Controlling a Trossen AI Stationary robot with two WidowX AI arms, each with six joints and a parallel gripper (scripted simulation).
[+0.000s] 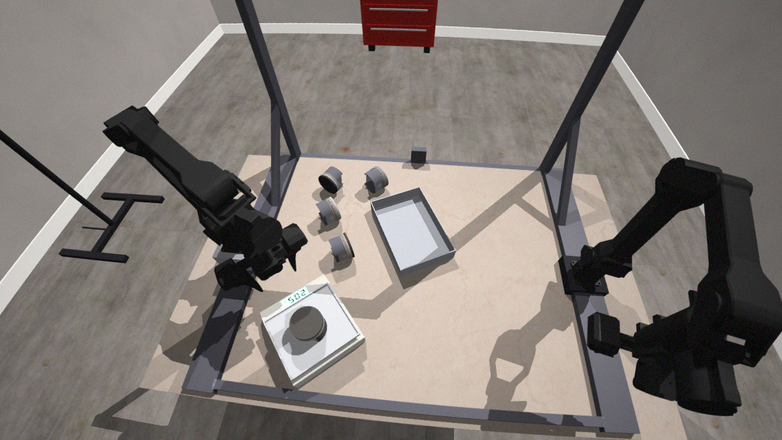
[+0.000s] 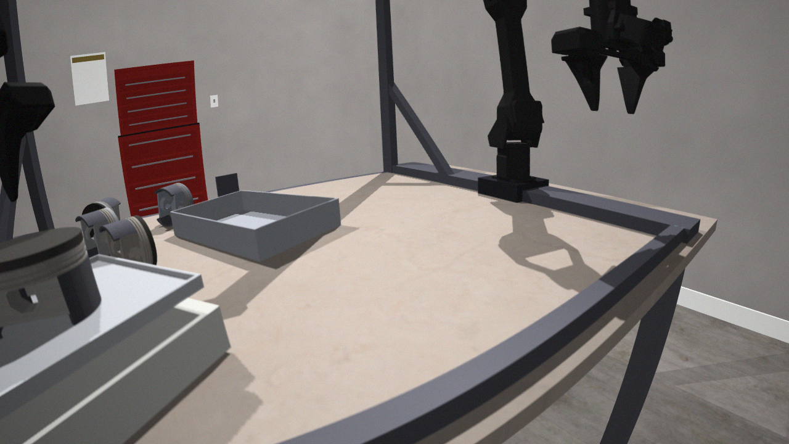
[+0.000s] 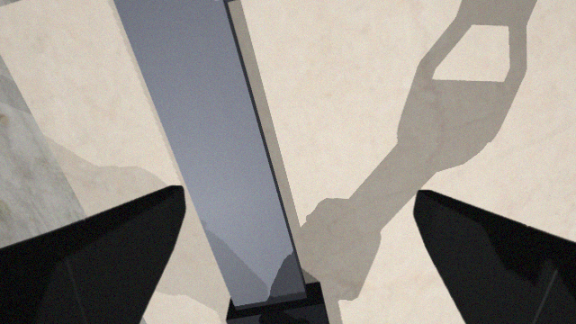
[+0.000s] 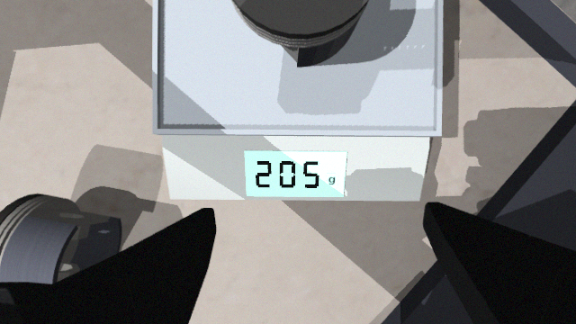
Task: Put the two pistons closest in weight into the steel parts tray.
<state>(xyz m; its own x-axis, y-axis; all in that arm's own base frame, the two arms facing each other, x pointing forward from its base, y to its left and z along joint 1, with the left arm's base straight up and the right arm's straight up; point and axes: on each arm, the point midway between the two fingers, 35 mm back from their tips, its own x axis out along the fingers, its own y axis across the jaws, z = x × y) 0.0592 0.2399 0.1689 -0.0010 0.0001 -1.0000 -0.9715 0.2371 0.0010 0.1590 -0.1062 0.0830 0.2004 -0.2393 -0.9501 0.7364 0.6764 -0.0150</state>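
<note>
A piston (image 1: 307, 322) (image 2: 44, 248) (image 4: 301, 20) stands crown up on the white scale (image 1: 336, 311) (image 2: 176, 337) (image 4: 202, 175), whose display reads 205 g. Several other pistons lie on their sides on the table: one piston (image 1: 342, 247) (image 4: 33, 247) nearest the scale, one (image 1: 328, 211) behind it, and two at the back, the left piston (image 1: 330, 179) and the right piston (image 1: 376, 179) (image 2: 173, 201). The grey steel tray (image 1: 429, 261) (image 2: 298, 227) is empty. My right gripper (image 1: 278, 279) (image 4: 319, 216) is open and empty above the scale's display side. My left gripper (image 2: 613, 111) (image 3: 301, 200) is open and empty, high over the table's side.
A dark frame rail (image 1: 349, 402) (image 2: 496, 342) runs along the table's near edge, with uprights (image 1: 267, 71) (image 1: 593, 82) at the far corners. A small dark block (image 1: 418, 155) stands at the back edge. A red cabinet (image 1: 398, 24) (image 2: 159, 143) stands beyond the table.
</note>
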